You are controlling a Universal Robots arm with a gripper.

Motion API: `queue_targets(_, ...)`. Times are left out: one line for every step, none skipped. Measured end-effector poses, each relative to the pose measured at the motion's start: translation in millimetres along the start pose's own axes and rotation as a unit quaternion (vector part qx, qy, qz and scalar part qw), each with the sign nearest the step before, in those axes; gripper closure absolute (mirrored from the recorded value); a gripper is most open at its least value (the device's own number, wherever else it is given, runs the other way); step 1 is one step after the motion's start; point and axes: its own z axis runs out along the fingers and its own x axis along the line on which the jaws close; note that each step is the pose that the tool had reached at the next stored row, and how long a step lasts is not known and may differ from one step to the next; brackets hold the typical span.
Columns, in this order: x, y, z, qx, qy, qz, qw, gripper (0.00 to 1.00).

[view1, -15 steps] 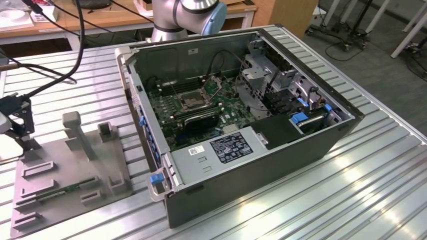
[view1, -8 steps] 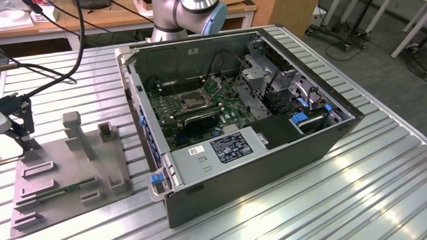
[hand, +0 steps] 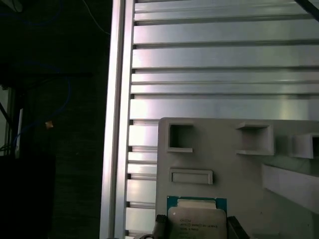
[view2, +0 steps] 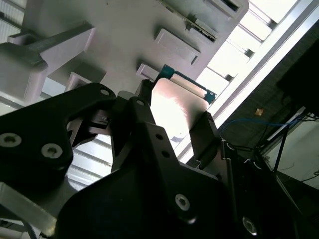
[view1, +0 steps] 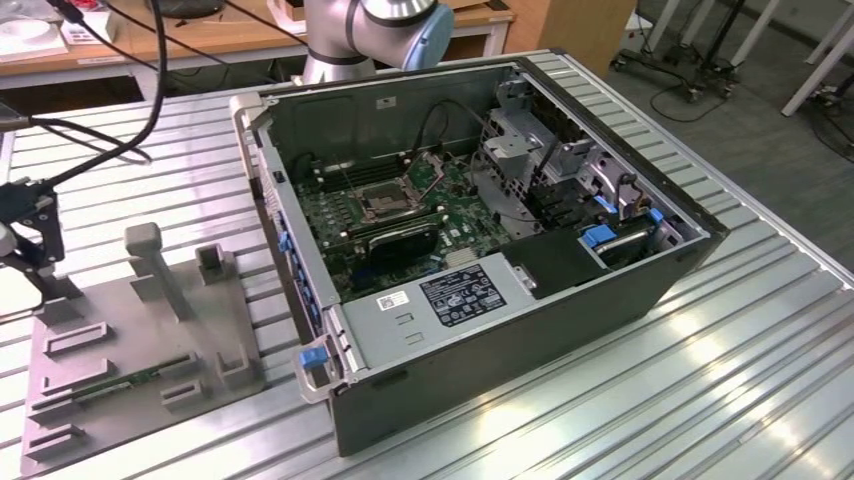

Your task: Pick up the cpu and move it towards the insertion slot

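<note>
The cpu (view2: 180, 103), a flat square chip with a silvery top and a green edge, lies between my gripper's two black fingers in both wrist views. The fingers (hand: 160, 225) press against its two opposite sides, so my gripper (hand: 196, 228) is shut on it, just above the grey fixture plate (hand: 234, 169). In the exterior view my gripper (view1: 38, 262) hangs over the far corner of that plate at the exterior view's left. The insertion slot (view1: 387, 203), a dark square socket with a metal frame, sits on the green board inside the open computer case (view1: 481, 330).
The grey fixture plate (view1: 134, 360) carries upright posts, small pockets and a green strip (view1: 127, 382). It rests on a ribbed aluminium table (view1: 641, 400). Black cables (view1: 127, 150) hang near the arm. The case walls rise around the board.
</note>
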Motion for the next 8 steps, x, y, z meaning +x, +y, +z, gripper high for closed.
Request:
queue_targets(0.0, 0.1, -2.5, 0.0000, -0.0001, 0.000, 1.00000, 0.45)
queue_targets(0.0, 0.2, -5.1, 0.0000, -0.0001, 0.000, 1.00000, 0.45)
queue_targets(0.0, 0.3, -7.6, 0.0000, -0.0001, 0.000, 1.00000, 0.45)
queue_targets(0.0, 0.4, -10.6, 0.0000, 0.0000, 0.000, 1.00000, 0.45)
queue_targets(0.0, 0.5, -13.4, -0.0001, -0.0001, 0.000, 1.00000, 0.45)
queue_targets(0.0, 0.6, -16.2, 0.0000, -0.0001, 0.000, 1.00000, 0.45)
queue_targets(0.0, 0.7, -18.6, 0.0000, 0.0000, 0.000, 1.00000, 0.45)
queue_targets(0.0, 0.8, -20.7, 0.0000, -0.0001, 0.000, 1.00000, 0.45)
